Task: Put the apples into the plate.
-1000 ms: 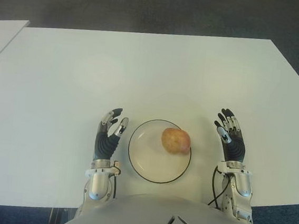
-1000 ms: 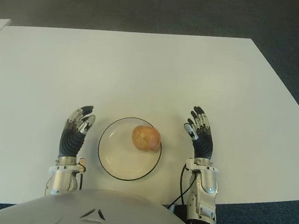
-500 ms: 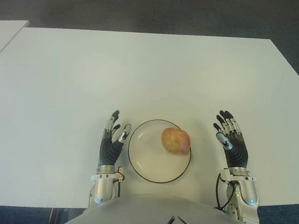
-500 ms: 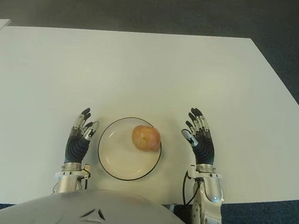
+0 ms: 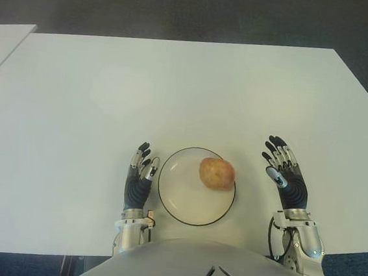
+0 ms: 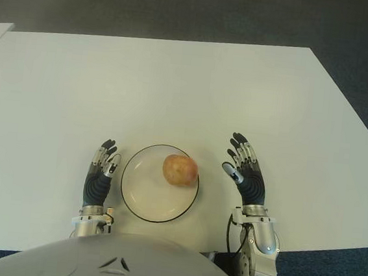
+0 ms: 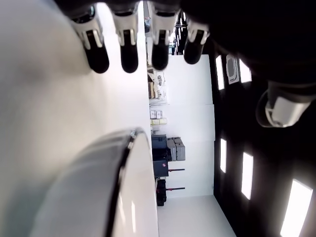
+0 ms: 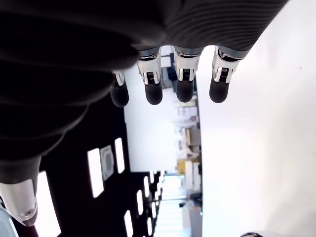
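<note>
1. White table (image 5: 176,85) seen from above, stretching forward from both hands; dark floor (image 5: 183,7) beyond its far edge; edge of a second pale table (image 5: 1,42) far off to the left of the left hand.
2. Left hand (image 5: 138,180) just to the left of a round white plate (image 5: 176,202) with a thin dark rim; fingers extended and slightly apart, pointing away from the body; nothing held; thumb side nearest the plate rim, close beside it, contact not discernible.
3. Right hand (image 5: 286,176) to the right of the plate, set apart from its rim by a strip of bare table; fingers spread and straight, palm turned inward toward the plate; nothing held.
4. One apple (image 5: 216,172), yellow-red, lying inside the plate between the two hands, on the half of the plate nearer the right hand, toward the far rim; touched by neither hand.
5. From the left wrist, four dark fingertips (image 7: 129,58) straight and side by side, thumb off to one side, curved plate rim (image 7: 121,168) close by.
6. From the right wrist, four fingertips (image 8: 184,91) straight and separated, white table surface (image 8: 256,148) alongside, nothing between fingers and palm.
</note>
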Available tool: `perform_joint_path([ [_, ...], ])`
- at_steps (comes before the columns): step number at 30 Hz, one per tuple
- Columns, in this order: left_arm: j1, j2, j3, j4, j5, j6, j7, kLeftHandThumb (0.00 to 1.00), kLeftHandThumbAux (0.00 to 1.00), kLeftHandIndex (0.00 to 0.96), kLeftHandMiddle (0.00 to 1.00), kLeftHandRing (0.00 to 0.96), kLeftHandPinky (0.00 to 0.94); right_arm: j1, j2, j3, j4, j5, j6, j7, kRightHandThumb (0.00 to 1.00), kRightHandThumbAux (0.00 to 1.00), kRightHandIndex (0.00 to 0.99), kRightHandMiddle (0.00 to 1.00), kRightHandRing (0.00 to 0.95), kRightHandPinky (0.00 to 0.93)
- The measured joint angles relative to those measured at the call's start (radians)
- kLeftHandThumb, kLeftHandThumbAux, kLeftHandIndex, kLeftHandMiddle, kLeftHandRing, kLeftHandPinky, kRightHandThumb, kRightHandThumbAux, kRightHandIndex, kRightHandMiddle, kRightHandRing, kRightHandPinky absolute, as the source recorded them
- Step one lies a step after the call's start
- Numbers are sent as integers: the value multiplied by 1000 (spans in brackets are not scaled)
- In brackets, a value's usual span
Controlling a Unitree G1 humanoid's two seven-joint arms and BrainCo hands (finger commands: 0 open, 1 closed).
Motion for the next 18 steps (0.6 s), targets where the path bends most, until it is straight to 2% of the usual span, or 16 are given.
perform_joint_path([
  [18, 2, 10, -9, -33, -3, 90, 16, 80, 528, 61, 93, 92, 136, 11, -7, 3, -29, 3, 36, 7, 177, 571, 98, 57, 11, 24],
])
